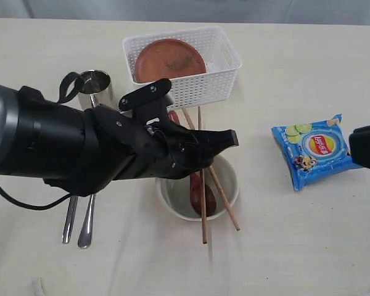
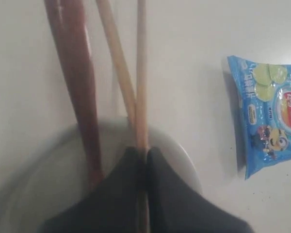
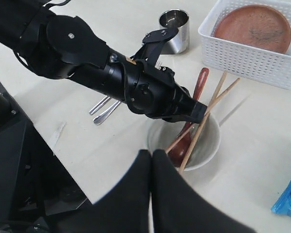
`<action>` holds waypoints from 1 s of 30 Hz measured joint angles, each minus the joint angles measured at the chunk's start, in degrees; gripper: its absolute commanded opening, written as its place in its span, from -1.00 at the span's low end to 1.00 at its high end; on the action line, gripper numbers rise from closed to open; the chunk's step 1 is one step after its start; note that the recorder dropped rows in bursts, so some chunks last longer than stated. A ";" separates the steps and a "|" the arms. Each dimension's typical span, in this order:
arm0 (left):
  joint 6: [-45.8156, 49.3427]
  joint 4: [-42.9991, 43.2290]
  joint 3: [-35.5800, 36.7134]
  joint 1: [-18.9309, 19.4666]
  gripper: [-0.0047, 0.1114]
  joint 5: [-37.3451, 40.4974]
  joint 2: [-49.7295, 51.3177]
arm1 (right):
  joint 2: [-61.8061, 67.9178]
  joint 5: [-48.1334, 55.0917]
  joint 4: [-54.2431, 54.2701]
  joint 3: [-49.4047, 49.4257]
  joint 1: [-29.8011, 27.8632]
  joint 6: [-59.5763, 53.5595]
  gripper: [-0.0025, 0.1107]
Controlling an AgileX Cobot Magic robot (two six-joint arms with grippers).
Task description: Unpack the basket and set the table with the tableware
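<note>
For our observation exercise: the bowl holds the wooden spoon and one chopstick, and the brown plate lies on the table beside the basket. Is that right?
No. The brown plate lies inside the basket, not beside it; the exterior view shows this. The bowl does hold the wooden spoon and one chopstick.

A pale cream table (image 1: 308,246) carries everything. A white perforated basket (image 1: 222,83) stands toward its far edge, and a steel cup (image 1: 95,86) stands upright just to the left of it. In front of the basket, near the middle, sits a cream bowl (image 1: 171,200). Two steel utensils (image 1: 80,225) lie side by side at the left front, their upper ends hidden. A blue chip packet (image 1: 314,151) lies flat on the right, well apart from the bowl.
</note>
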 measured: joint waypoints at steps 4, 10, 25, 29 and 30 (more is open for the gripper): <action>0.00 0.00 -0.61 0.00 -0.92 0.09 -0.54 | 0.00 1.63 0.00 0.00 0.00 0.00 -0.96; 0.00 0.00 -0.61 0.00 -0.92 0.09 -2.07 | 0.00 2.77 0.00 0.04 0.00 0.29 -0.96; -1.48 -6.07 4.30 0.00 -0.92 -2.82 -5.39 | 0.00 2.77 0.00 0.04 0.00 2.78 -0.96; -1.60 -6.07 4.30 0.00 -0.87 -0.94 -4.00 | 0.00 2.77 0.00 0.04 0.00 3.01 -0.96; -1.60 -6.07 4.30 0.00 -0.83 -0.79 -3.75 | 0.00 2.77 0.00 0.04 0.00 3.01 -0.96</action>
